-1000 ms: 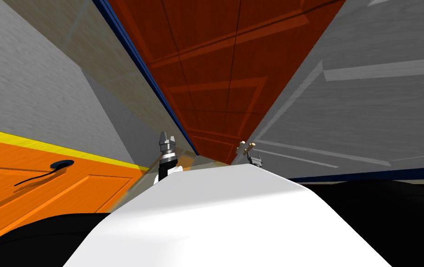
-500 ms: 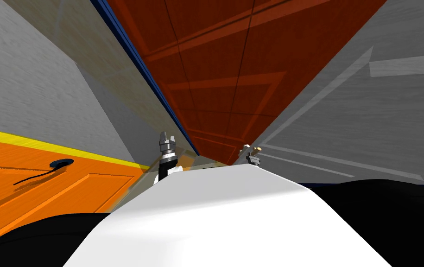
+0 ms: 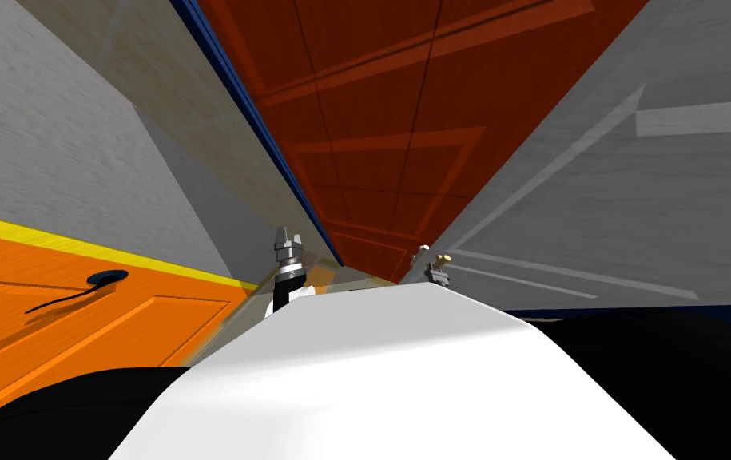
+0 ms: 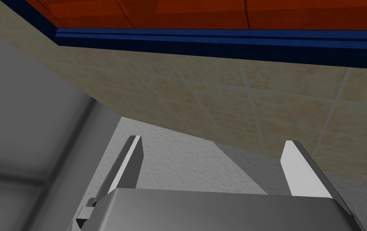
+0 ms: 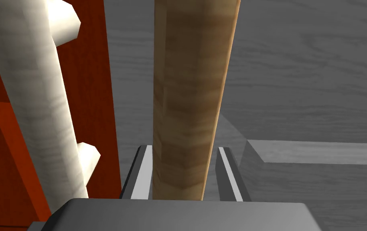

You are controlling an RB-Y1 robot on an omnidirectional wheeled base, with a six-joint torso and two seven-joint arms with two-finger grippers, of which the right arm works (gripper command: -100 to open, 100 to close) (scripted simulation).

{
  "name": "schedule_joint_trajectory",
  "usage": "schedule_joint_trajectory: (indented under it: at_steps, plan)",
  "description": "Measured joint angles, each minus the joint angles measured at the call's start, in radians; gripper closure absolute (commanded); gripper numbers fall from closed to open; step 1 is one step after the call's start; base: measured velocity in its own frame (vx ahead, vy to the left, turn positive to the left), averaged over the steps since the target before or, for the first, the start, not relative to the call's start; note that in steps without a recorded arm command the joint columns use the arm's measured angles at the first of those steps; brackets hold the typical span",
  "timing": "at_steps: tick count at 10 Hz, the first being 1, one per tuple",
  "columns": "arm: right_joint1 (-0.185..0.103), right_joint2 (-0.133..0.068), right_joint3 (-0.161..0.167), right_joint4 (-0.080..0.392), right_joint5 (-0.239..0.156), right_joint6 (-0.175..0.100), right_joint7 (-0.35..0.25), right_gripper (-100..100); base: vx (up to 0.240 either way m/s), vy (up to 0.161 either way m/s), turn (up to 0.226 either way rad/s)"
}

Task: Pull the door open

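Right gripper (image 5: 184, 150) (image 3: 434, 271), clenched on the tan bar handle (image 5: 190, 88) (image 3: 443, 258) of the grey door (image 5: 307, 80) (image 3: 611, 208). Its two fingers (image 5: 142, 176) press opposite sides of the bar, which runs lengthwise between them and away from the gripper body. The grey door leaf fills the right of the head view, its panel mouldings showing, and meets a red-brown panelled face (image 3: 387, 144) (image 5: 98, 100) along a long slanted edge. A second, pale bar handle (image 5: 34, 92) (image 3: 420, 252) is mounted on two stubs on the red-brown face. It stands just beside the held handle, close to the gripper but clear of its fingers. Left gripper (image 3: 288, 238) (image 4: 212, 140), released, fingers spread wide and holding nothing, is raised at the robot's left, apart from the handles. It faces a beige tiled surface (image 4: 218, 92) (image 3: 188, 104) edged by a dark blue trim (image 4: 218, 42) (image 3: 252, 128), beyond which the red-brown face begins. At far left lies an orange door (image 3: 76, 335) with a black lever handle (image 3: 104, 281) and a yellow strip (image 3: 76, 249) along its edge, well apart from both grippers. A black area (image 3: 675, 375) lies below the grey door.
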Motion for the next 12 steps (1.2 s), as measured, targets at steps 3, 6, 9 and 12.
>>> schedule_joint_trajectory:
  at_steps: [3, 6, 9, 12]
  plan:
    - [0.029, -0.004, -0.001, 0.013, -0.007, -0.002, 0.001, 100, -0.169, 0.002, -0.063]
    - [0.051, -0.008, 0.004, 0.02, -0.014, 0.0, 0.002, 100, -0.13, 0.029, -0.05]
    - [0.054, -0.01, 0.005, 0.049, -0.02, -0.015, -0.001, 100, -0.052, 0.012, -0.03]
    - [0.07, -0.02, 0.004, 0.035, -0.026, -0.01, -0.001, 100, -0.076, 0.015, -0.031]
